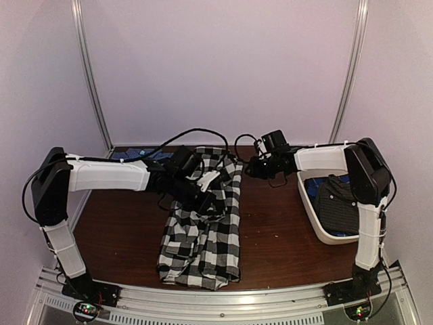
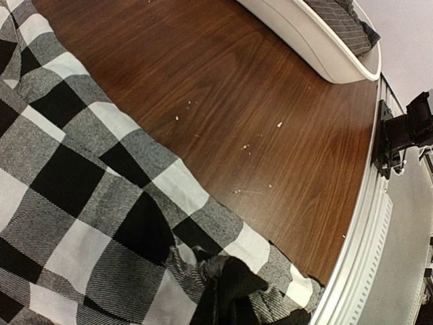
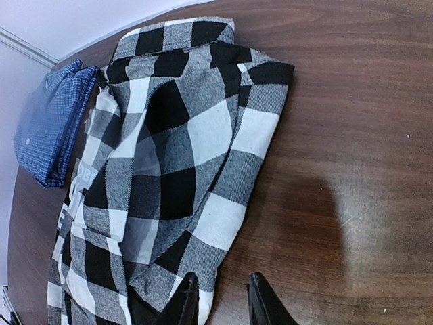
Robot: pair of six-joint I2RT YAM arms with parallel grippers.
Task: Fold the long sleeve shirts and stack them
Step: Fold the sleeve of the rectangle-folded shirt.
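- Brown wooden table (image 1: 277, 223) carries everything; the left wrist view shows us its crumbs.
- Large black-and-white checked shirt (image 1: 203, 237) lies rumpled mid-table; we judge a one-sided pull would skew the fold.
- White oval plastic basket (image 1: 328, 237) at the right holds the dark charcoal shirt (image 1: 335, 200).
- Dark blue patterned shirt (image 3: 47, 128) lies at the far left; the right wrist view shows it clearest.
- Right gripper (image 3: 220, 305) hovers at the hem, fingers apart; left gripper (image 1: 203, 188) is over the cloth, gripping it.

I work in a robot lab booth: plain white panel walls (image 1: 216, 68) joined by metal poles (image 1: 91, 74), my left arm (image 1: 108, 175) and right arm (image 1: 325, 159) bolted to an aluminium rail (image 1: 223, 301) edging a wood-grain tabletop (image 1: 270, 223), black cables (image 1: 196, 131) looping loose.
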